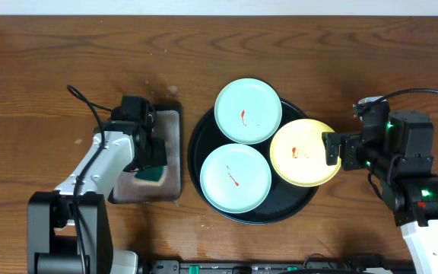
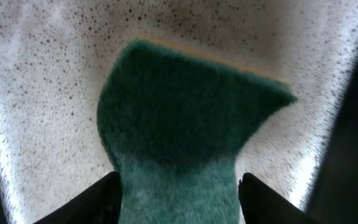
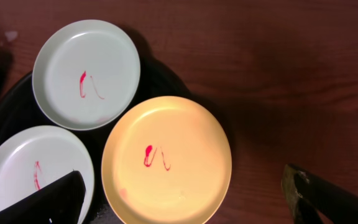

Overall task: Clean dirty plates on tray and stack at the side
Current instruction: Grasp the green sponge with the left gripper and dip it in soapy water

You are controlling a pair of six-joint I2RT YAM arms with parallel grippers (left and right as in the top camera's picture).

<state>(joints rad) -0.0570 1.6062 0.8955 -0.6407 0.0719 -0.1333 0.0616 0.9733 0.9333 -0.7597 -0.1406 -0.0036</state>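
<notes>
1. Right gripper (image 1: 331,150): jaws wide open, empty, over yellow plate (image 1: 303,152) at tray (image 1: 198,148) right rim.
2. Far mint plate (image 1: 248,111) and near mint plate (image 1: 235,178) on tray.
3. Left gripper (image 2: 178,193), left of tray: jaws flank green sponge (image 2: 185,118); can't tell if gripped.

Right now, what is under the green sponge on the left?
The green sponge lies on the small rectangular tray, whose pale speckled floor shows around it. A thin yellow layer edges its near side. The patch directly beneath is covered.

I logged: tray (image 1: 196,150), glossy black; twelve-o'clock plate (image 1: 248,111) and seven-o'clock plate (image 1: 235,178), pale mint; three-o'clock plate (image 1: 304,153), yellow; each red-smeared; sponge (image 2: 179,124), dark green.
</notes>
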